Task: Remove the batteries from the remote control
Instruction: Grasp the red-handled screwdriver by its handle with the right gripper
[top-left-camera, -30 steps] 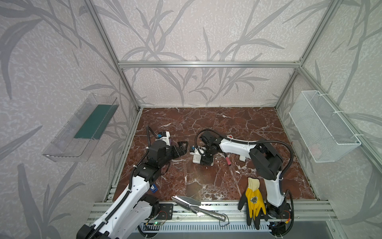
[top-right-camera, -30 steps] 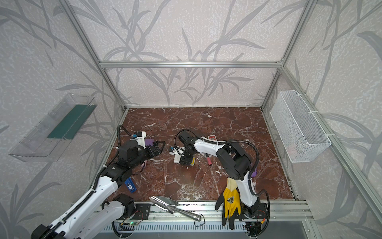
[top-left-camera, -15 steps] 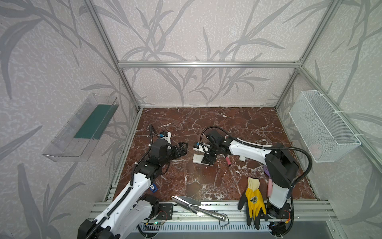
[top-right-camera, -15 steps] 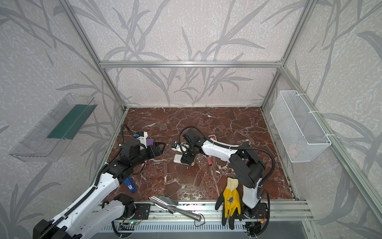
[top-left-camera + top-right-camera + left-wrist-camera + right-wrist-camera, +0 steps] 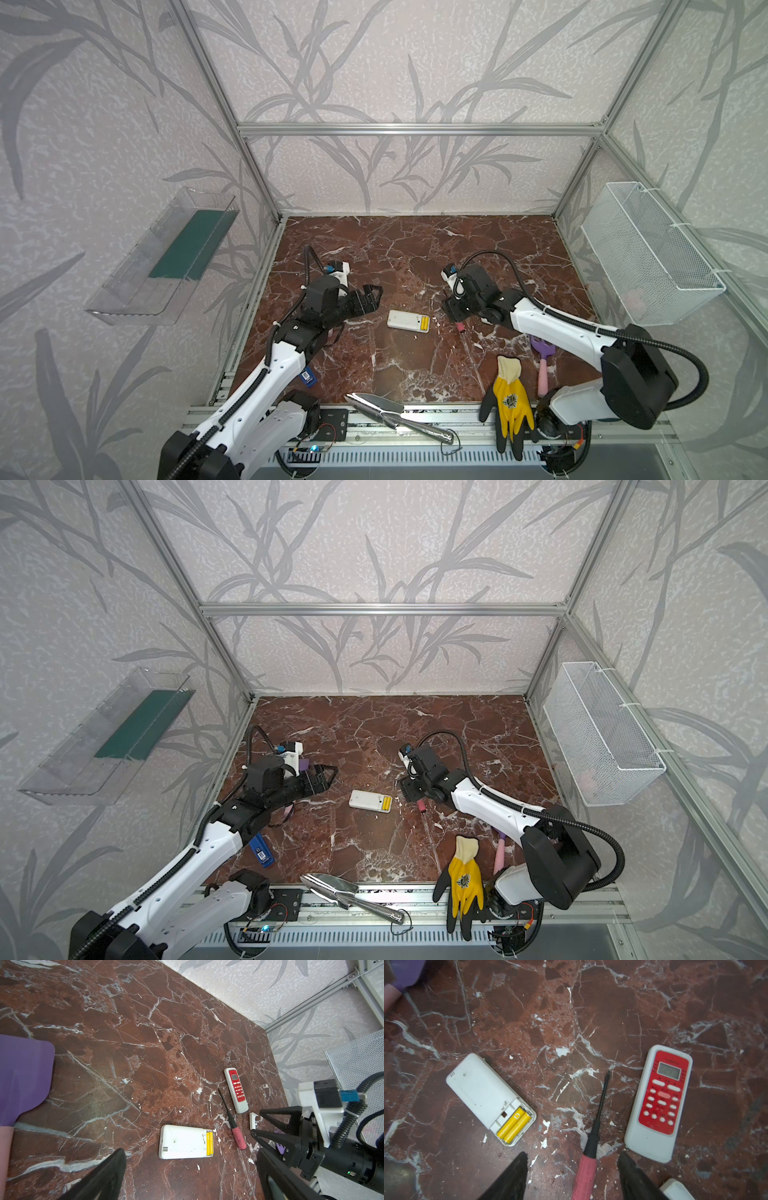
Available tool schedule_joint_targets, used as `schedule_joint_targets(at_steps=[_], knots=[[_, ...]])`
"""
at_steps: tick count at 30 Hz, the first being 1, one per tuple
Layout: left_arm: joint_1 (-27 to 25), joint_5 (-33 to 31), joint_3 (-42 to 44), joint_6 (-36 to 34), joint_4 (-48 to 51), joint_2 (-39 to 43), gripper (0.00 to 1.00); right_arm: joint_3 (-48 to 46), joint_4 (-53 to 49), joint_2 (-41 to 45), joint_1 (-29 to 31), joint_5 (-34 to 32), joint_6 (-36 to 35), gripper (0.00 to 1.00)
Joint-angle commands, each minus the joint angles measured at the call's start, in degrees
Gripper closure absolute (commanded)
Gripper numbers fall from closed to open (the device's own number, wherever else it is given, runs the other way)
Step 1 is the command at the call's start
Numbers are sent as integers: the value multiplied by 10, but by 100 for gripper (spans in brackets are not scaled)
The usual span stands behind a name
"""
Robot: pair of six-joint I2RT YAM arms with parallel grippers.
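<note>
A white remote control (image 5: 405, 320) (image 5: 368, 800) lies face down mid-floor with its battery bay uncovered. Two yellow batteries (image 5: 513, 1126) (image 5: 209, 1142) (image 5: 424, 323) sit side by side in that bay. My left gripper (image 5: 376, 295) (image 5: 190, 1160) hovers open just left of the remote, nothing between its fingers. To the remote's right, my right gripper (image 5: 455, 311) (image 5: 572, 1157) is open low over the floor. The handle of a pink screwdriver (image 5: 586, 1174) (image 5: 460, 327) lies between its fingers, untouched.
A red-faced remote (image 5: 658, 1103) (image 5: 236, 1089) and a loose white cover (image 5: 253, 1121) lie beside the screwdriver. Near the front edge are a yellow glove (image 5: 509, 399), a metal trowel (image 5: 382, 409), a pink-handled rake (image 5: 542, 365) and a blue tag (image 5: 308, 376). A wire basket (image 5: 648, 257) hangs right.
My right gripper has drawn back to the right, off the white remote, and now sits over the screwdriver handle. The remote and its yellow batteries now show uncovered. The left gripper has barely moved.
</note>
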State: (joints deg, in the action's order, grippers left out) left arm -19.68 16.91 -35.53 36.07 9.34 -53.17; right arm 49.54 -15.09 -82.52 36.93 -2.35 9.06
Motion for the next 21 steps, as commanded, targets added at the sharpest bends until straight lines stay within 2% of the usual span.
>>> schedule_joint_targets(at_steps=[1, 4, 17, 21], knots=[[2, 25, -15, 6, -24, -8, 3, -22, -10, 2, -6, -59, 50, 40], [2, 30, -14, 13, -31, -12, 3, -37, -4, -12, -9, -60, 60, 47], [2, 44, -7, 39, -58, -24, 4, -63, 51, -88, -10, -13, 80, 63], [2, 46, -6, 45, -64, -31, 4, -76, 68, -91, -10, 4, 79, 79]])
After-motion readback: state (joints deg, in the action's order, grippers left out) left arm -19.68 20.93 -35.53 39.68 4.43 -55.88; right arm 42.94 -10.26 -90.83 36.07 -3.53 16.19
